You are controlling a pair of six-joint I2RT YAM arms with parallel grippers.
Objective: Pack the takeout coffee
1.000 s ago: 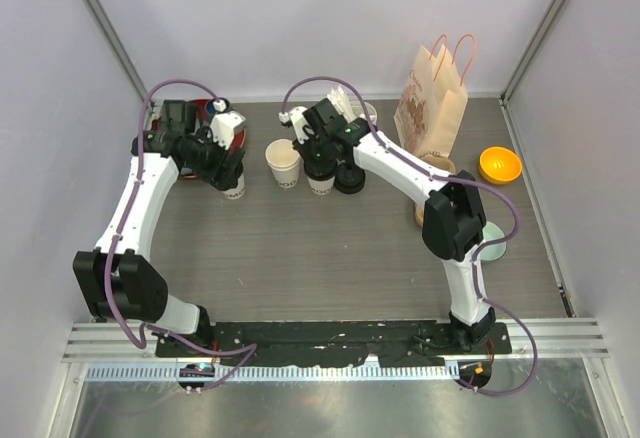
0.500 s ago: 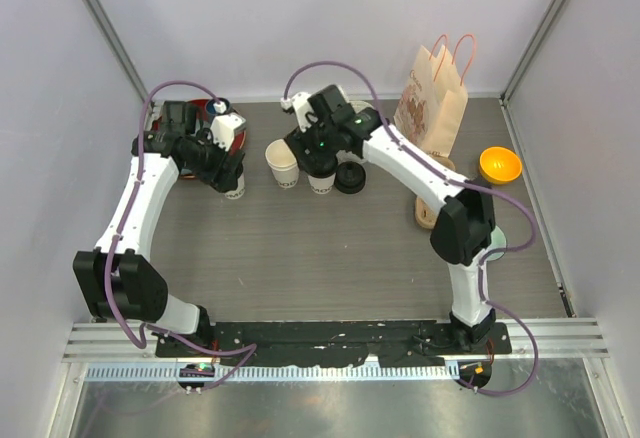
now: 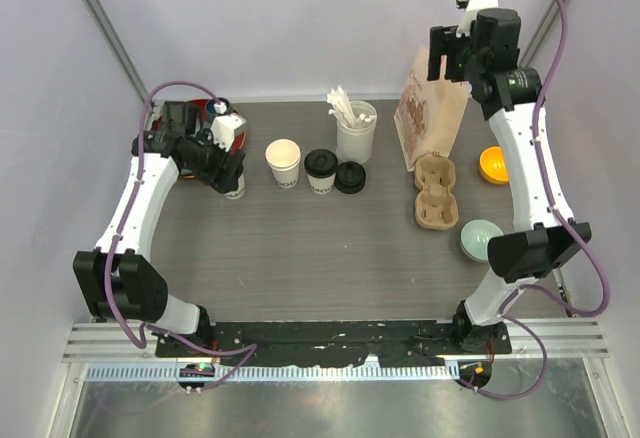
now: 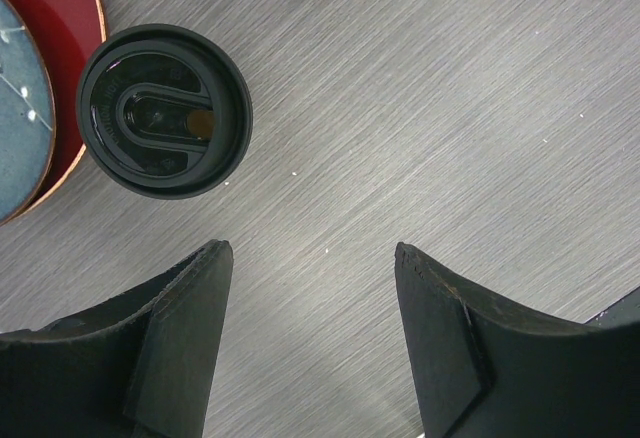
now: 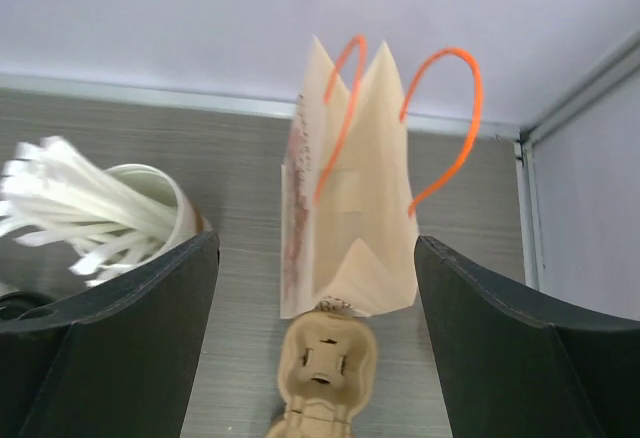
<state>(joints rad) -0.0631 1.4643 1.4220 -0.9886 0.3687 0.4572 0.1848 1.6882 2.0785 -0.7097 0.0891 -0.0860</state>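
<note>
Both pairs of jaws wide apart, gripping nothing.
Left gripper (image 3: 230,173) low at centre left, partly hiding one lidded cup (image 3: 235,190) beside the red plate (image 4: 65,18); open cup (image 3: 284,162), second lidded cup (image 3: 321,169) and loose lid (image 3: 350,177) at upper middle. Right gripper (image 5: 315,343) high at upper right over paper bag (image 5: 350,208); pulp carrier (image 5: 320,373) cut off below.

Grey wood-grain table (image 3: 300,258), and it's crowded along the upper half.
Upper left, a red plate (image 4: 72,48) with a lidded cup (image 4: 164,110) just beside it. Centre, in a row: an open white cup (image 3: 283,163), a second lidded cup (image 3: 320,170), a loose black lid (image 3: 350,177). Behind them, a tub of white sticks (image 3: 355,136). To the right, paper bag (image 3: 430,108), cup carrier (image 3: 437,191), orange bowl (image 3: 498,165), green bowl (image 3: 481,238).
</note>
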